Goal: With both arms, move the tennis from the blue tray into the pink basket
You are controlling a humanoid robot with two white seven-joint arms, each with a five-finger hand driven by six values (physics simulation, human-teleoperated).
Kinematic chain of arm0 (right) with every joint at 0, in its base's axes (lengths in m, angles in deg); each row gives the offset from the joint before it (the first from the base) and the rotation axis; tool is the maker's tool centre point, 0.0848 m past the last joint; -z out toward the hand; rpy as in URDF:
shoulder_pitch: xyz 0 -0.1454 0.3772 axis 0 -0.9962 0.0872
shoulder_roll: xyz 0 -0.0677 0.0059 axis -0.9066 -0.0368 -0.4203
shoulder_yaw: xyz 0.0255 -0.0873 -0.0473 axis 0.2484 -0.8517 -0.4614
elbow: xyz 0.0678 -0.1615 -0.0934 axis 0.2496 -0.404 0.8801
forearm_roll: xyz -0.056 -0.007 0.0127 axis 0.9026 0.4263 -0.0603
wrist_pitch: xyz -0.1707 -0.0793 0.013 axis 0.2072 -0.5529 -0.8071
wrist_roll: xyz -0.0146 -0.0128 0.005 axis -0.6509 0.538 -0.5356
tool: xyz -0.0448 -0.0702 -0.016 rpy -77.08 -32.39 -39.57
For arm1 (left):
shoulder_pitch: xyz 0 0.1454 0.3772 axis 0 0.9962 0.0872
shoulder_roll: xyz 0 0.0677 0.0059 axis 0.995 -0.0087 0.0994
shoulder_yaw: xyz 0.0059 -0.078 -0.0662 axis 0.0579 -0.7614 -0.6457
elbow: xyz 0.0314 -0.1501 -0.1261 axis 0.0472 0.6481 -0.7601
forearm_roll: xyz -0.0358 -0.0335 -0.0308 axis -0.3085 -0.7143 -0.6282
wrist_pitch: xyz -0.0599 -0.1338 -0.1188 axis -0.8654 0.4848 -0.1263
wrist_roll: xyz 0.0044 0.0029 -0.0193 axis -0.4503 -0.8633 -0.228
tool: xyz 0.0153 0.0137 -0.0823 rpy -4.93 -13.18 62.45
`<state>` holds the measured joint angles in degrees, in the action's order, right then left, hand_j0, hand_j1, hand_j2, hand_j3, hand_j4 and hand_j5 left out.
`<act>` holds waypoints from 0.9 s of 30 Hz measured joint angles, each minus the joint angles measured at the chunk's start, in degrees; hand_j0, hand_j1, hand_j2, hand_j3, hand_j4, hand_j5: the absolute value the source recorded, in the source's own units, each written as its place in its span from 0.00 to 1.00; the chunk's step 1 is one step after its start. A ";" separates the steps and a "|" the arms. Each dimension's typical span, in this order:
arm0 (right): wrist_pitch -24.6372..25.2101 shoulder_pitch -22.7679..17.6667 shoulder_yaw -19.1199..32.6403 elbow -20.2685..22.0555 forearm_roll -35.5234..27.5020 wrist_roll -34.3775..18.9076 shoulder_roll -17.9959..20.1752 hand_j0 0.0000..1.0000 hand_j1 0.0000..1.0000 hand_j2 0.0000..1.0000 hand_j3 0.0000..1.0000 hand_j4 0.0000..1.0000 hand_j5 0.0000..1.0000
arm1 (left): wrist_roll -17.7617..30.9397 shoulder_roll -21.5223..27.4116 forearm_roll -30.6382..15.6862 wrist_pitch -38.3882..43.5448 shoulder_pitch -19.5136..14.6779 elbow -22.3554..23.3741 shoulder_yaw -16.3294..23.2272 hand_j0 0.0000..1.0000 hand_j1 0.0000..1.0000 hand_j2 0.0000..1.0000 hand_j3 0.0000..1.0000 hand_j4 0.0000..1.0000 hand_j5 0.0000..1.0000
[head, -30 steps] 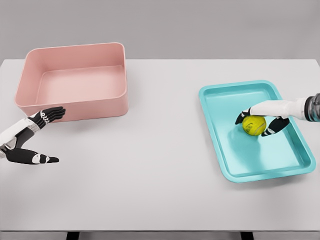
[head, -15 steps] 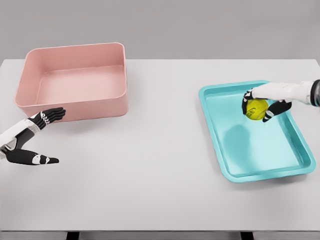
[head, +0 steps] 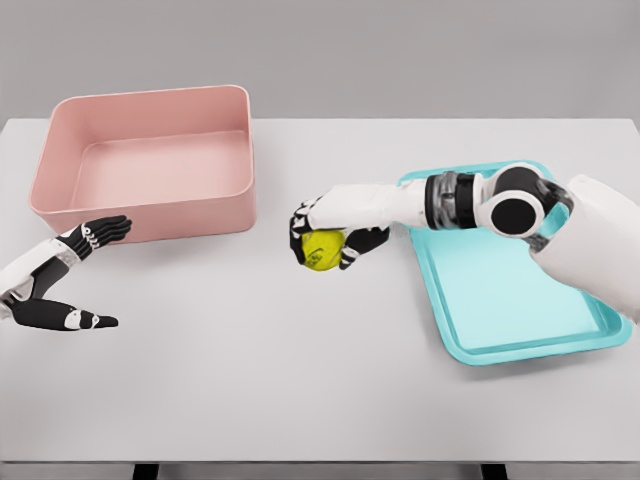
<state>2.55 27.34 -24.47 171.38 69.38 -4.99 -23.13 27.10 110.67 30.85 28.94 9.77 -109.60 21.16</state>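
Smooth plastics on a matt pale surface (head: 300, 380).
The pink basket (head: 150, 215) and blue tray (head: 440, 330) look like smooth moulded plastic with a soft sheen along their rims. The tennis ball (head: 320, 250) looks fuzzy and dull yellow-green. Each robot hand has glossy white shells and darker matt black fingers, as on the right robot hand (head: 330, 232) and left robot hand (head: 62, 285).

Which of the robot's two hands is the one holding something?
The right hand, reaching over the table, grips the tennis ball. The left hand near the pink basket is open.
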 measured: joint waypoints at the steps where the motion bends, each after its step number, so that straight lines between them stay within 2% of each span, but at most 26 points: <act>1: 0.12 0.00 -0.92 -0.88 0.80 0.01 -1.85 0.43 0.43 0.43 0.43 0.43 0.43 | 0.06 0.01 0.18 0.00 -0.09 -0.05 0.07 1.00 1.00 1.00 1.00 1.00 1.00; 4: 0.31 0.00 -3.29 -2.71 2.16 0.00 -5.40 0.43 0.43 0.43 0.43 0.43 0.43 | 0.10 -0.01 0.53 0.00 -0.09 -0.16 0.19 1.00 1.00 1.00 1.00 1.00 1.00; 8: 0.42 0.00 -4.66 -3.54 2.72 -0.01 -7.02 0.45 0.45 0.45 0.45 0.45 0.45 | 0.13 -0.21 1.29 0.00 -0.09 -0.33 0.42 1.00 1.00 1.00 1.00 1.00 1.00; 10: 0.41 0.00 -4.95 -3.65 2.82 0.00 -7.30 0.58 0.58 0.58 0.58 0.58 0.58 | 0.17 -0.56 2.17 0.01 -0.26 -0.53 0.76 1.00 1.00 1.00 1.00 1.00 1.00; 12: 0.40 0.00 -5.07 -3.66 2.87 0.00 -7.44 1.00 1.00 1.00 1.00 1.00 1.00 | 0.19 -1.38 2.96 0.00 -0.35 -0.66 1.03 1.00 1.00 1.00 1.00 1.00 1.00; 18: 0.30 0.00 -4.24 -3.39 2.64 0.00 -7.21 1.00 1.00 1.00 1.00 1.00 1.00 | 0.21 -2.33 4.05 -0.01 -0.26 -0.78 1.33 1.00 1.00 1.00 1.00 1.00 1.00; 20: -0.10 -0.26 -2.42 -3.02 2.37 -0.01 -6.51 1.00 1.00 1.00 1.00 1.00 1.00 | 0.24 -2.37 4.17 0.00 -0.17 -0.82 1.40 1.00 1.00 1.00 1.00 1.00 1.00; 22: -1.43 -1.23 2.10 -1.92 0.93 -0.01 -4.24 1.00 1.00 1.00 1.00 1.00 1.00 | 0.27 -2.38 4.33 0.00 -0.18 -0.85 1.69 1.00 1.00 1.00 1.00 1.00 1.00; 24: -3.54 -1.41 7.66 -1.40 -3.76 0.00 0.46 1.00 1.00 1.00 1.00 1.00 1.00 | 0.28 -2.43 4.46 0.00 -0.35 -0.91 2.14 1.00 1.00 1.00 1.00 1.00 1.00; 26: -6.18 -4.83 12.90 -1.23 -8.76 -0.01 6.69 1.00 1.00 1.00 1.00 1.00 1.00 | 0.27 -3.13 5.12 0.00 -0.44 -1.04 2.67 1.00 1.00 1.00 1.00 1.00 1.00; 27: -7.64 -7.89 15.49 -1.16 -10.46 0.00 9.75 1.00 1.00 1.00 1.00 1.00 1.00 | 0.26 -3.72 5.82 -0.01 -0.46 -1.21 2.85 1.00 1.00 1.00 1.00 1.00 1.00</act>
<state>-5.09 19.45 -8.97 170.22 58.92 -4.99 -13.38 27.36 106.95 36.67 28.93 9.31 -110.81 24.00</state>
